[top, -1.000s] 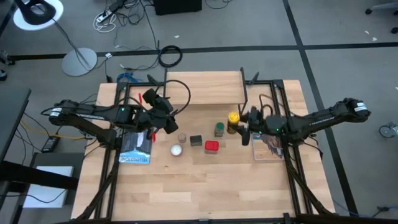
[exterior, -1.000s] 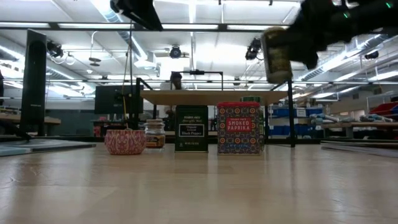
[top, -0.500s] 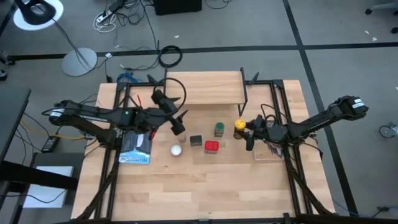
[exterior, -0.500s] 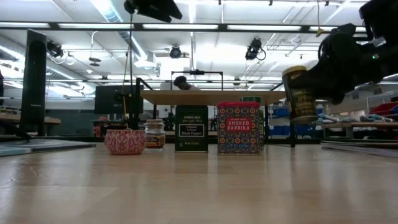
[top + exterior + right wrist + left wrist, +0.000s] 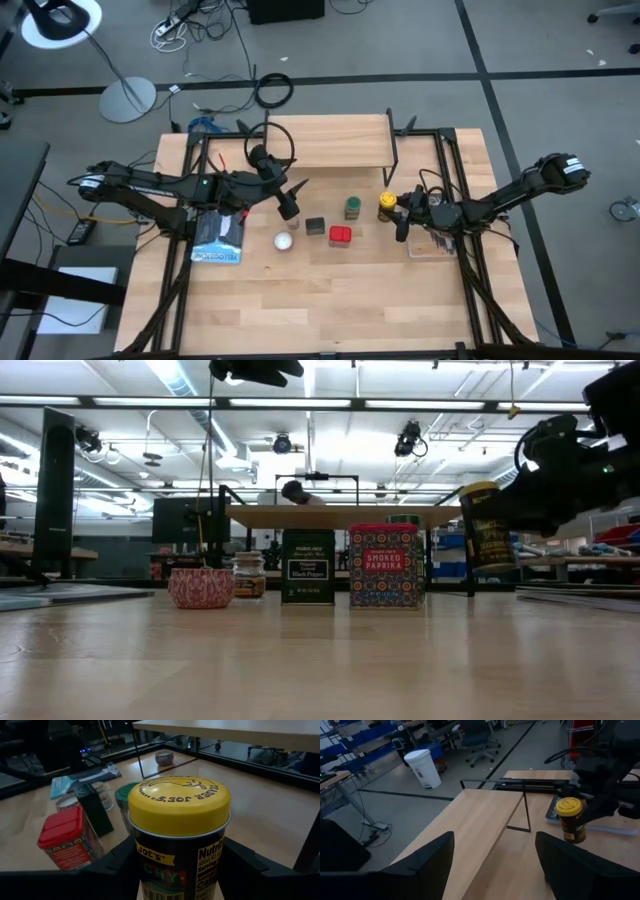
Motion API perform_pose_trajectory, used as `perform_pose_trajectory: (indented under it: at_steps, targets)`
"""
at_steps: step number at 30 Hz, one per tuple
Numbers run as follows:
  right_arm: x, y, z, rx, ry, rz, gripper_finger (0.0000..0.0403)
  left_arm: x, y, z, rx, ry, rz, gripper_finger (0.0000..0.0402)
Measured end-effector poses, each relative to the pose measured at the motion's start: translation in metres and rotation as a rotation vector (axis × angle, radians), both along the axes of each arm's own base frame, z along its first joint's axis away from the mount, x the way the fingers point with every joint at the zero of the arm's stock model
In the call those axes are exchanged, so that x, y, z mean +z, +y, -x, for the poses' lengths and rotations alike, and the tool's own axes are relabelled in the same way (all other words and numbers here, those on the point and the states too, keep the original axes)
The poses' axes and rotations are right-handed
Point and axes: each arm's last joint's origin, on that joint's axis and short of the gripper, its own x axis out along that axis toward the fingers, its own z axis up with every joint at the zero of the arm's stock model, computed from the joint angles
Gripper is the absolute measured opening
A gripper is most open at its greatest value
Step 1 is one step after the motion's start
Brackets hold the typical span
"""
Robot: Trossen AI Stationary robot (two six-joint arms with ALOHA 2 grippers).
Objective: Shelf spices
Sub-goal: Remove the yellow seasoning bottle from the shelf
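The right claw (image 5: 180, 870) is clenched on the yellow-capped jar (image 5: 179, 827), a finger pressing each side of its dark body below the cap. In the low view the jar hangs clear of the tabletop (image 5: 320, 660), upright or nearly so. A round body held between two flat fingers could twist or slide down if the arm swings fast.

Just beyond that claw, toward the left arm, stand the red paprika tin (image 5: 67, 840), the black pepper tin (image 5: 95, 807) and the green-capped jar (image 5: 125, 795), close together. A low carry past them could knock one over.

Farther on, above and ahead of the jar, is the shelf (image 5: 335, 143), a light plank on thin black legs (image 5: 140, 755) with nothing seen on top. Its front edge sits higher than the jar does now, so I judge the jar needs more lift; too little and the cap strikes the plank edge. A leg stands close enough to catch the claw.

The left claw (image 5: 492, 865) hangs released and empty, high over the shelf's left end, with the small brownish jar (image 5: 248, 574) and a patterned round tin (image 5: 200, 587) on the tabletop near it. Both arms reaching for the plank together could clash.
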Motion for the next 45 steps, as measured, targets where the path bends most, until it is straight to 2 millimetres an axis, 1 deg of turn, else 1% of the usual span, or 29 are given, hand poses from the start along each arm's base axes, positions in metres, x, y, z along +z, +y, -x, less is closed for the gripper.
perform_pose_trajectory:
  at_steps: [3, 10, 13, 20, 27, 30, 36, 40, 45]
  targets:
    - [-0.004, 0.000, -0.002, -0.002, 0.018, 0.001, 0.0205, 0.000, 0.000, 0.000, 0.000, 0.000, 0.000, 0.0284]
    - [-0.006, 0.001, -0.008, -0.030, -0.009, 0.011, 0.0209, 0.000, 0.000, 0.000, 0.000, -0.003, 0.000, 0.0284]
    - [-0.012, 0.000, -0.011, -0.040, 0.020, 0.018, 0.0209, 0.001, 0.000, 0.000, -0.002, -0.012, 0.002, 0.0284]
    - [-0.018, 0.000, -0.019, -0.049, -0.012, 0.010, 0.0210, 0.002, -0.001, -0.001, -0.020, -0.023, 0.009, 0.0284]
    - [-0.029, 0.001, -0.024, -0.048, 0.004, 0.015, 0.0210, 0.002, -0.001, -0.001, -0.022, -0.026, 0.010, 0.0284]
    - [-0.032, 0.003, -0.031, -0.039, 0.021, 0.023, 0.0210, 0.002, -0.001, -0.001, -0.022, -0.026, 0.010, 0.0284]
    - [-0.031, 0.003, -0.045, -0.050, 0.016, 0.030, 0.0211, 0.002, -0.001, -0.001, -0.022, -0.026, 0.010, 0.0284]
    - [-0.030, 0.002, -0.048, -0.054, 0.020, 0.043, 0.0220, 0.002, -0.001, -0.001, -0.022, -0.022, 0.010, 0.0284]
    - [-0.030, 0.002, -0.049, -0.055, 0.017, 0.042, 0.0246, 0.001, -0.001, -0.001, -0.022, -0.018, 0.010, 0.0284]
